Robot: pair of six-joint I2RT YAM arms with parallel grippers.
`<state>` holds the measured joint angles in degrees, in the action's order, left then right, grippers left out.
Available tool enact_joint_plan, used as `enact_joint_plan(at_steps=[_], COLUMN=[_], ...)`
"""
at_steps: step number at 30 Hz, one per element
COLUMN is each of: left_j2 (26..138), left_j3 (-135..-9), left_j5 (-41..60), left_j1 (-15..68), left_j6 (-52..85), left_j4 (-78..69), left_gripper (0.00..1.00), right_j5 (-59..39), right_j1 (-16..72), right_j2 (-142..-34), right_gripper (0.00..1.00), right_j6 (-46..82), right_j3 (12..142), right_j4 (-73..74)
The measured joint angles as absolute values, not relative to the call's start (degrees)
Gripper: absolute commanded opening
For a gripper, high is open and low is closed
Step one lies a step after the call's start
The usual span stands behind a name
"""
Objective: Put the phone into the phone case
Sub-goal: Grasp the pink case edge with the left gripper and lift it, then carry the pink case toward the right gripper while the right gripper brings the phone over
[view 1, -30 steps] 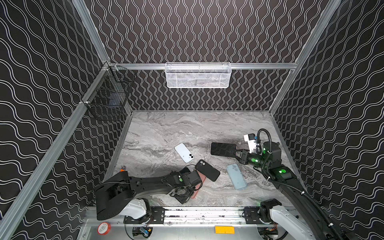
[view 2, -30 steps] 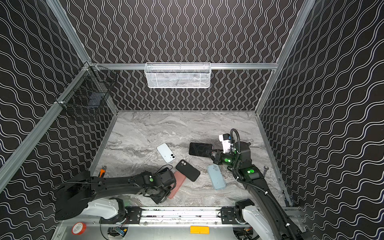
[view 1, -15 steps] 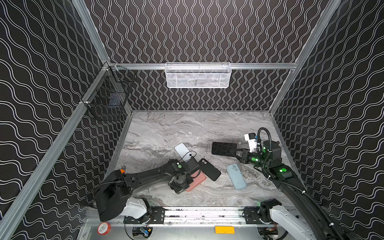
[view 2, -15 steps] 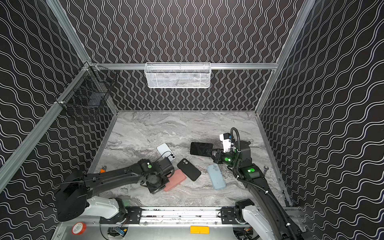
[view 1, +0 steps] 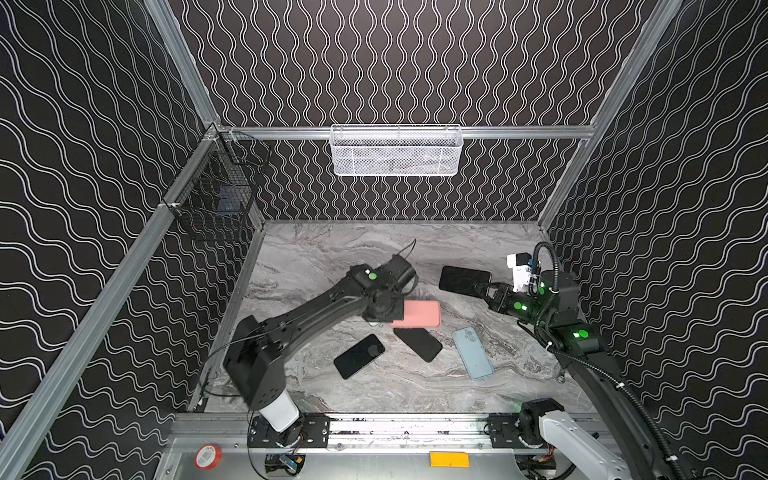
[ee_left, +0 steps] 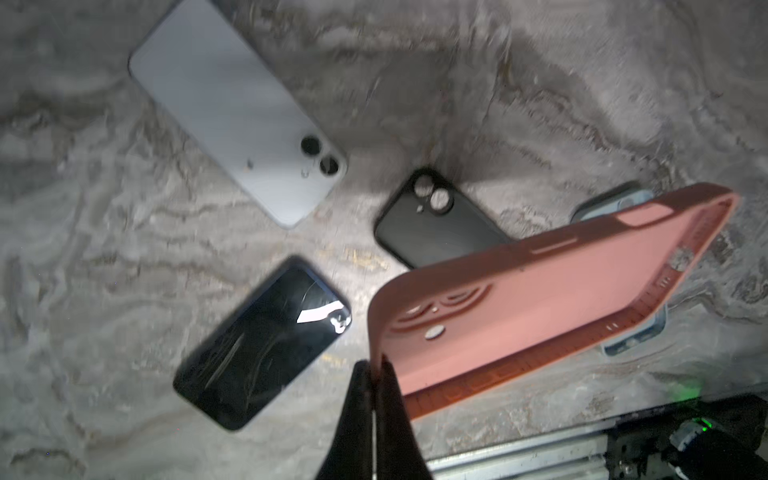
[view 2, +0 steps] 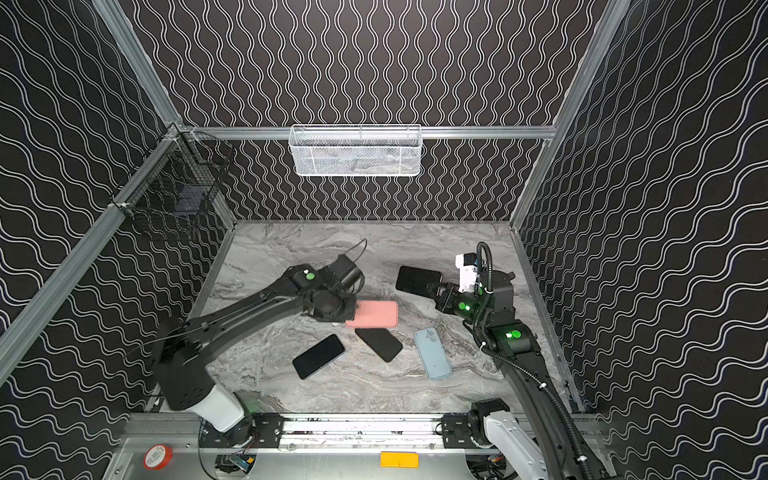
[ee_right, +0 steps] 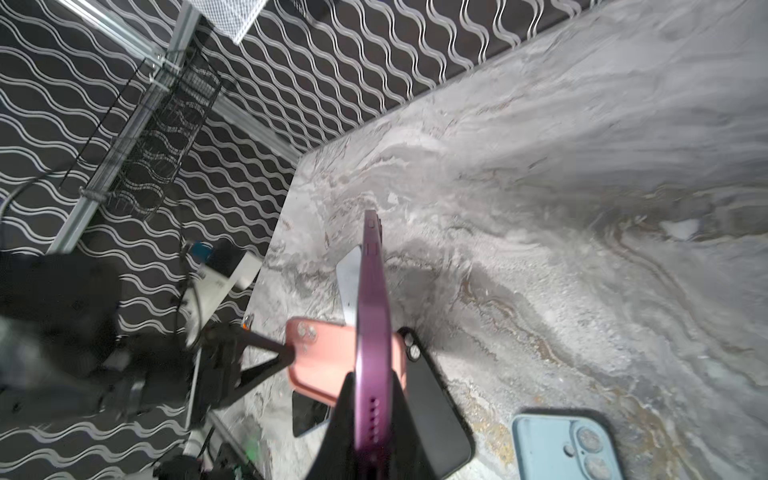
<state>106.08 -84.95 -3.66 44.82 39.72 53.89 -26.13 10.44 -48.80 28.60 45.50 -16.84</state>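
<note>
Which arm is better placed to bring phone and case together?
Right, probably: the right gripper pinches the purple phone by one end, free end toward the pink case, which the left gripper holds lifted.

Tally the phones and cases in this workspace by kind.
Phones: 3 (purple phone, white phone, dark-screened phone)
Cases: 3 (pink case, black case, light blue case)
Total: 6

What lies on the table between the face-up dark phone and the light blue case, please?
A black case lies there, apart from the dark phone and the light blue case; both top views show it.
</note>
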Motion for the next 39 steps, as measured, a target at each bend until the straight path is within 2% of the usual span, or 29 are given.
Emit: enact_joint_plan(at_steps=[7,12,17,33,39], left_j2=[119.57,124.95,132.05,137.34,135.35], left_j3=[-96.62,-98.45,-105.45,-104.49,-101.84], left_j5=[2.17,5.26,7.57,9.41,10.98], left_j1=[38.44,33.71,31.86,30.83,28.56], left_j6=[28.64,25.96,22.87,22.33,25.41], left_j4=[49.34,47.51,46.7,47.31,46.39], left_gripper=[0.0,0.0,0.0,0.0,0.25], right_j5=[-24.97,-26.35,-27.18,-28.77,-27.73], right_j1=[10.15,10.11,10.13,14.06,14.52], right_j2=[-53.25,-58.74,-65.25,-78.87,-81.28], right_gripper=[0.0,0.0,0.0,0.0,0.0], right_j6=[28.82,26.46,24.88,24.69,25.12], right_j3=[50.92,52.34,53.28,56.03,59.0], right_j4=[-19.31,-19.81,-19.9,-17.28,-16.93])
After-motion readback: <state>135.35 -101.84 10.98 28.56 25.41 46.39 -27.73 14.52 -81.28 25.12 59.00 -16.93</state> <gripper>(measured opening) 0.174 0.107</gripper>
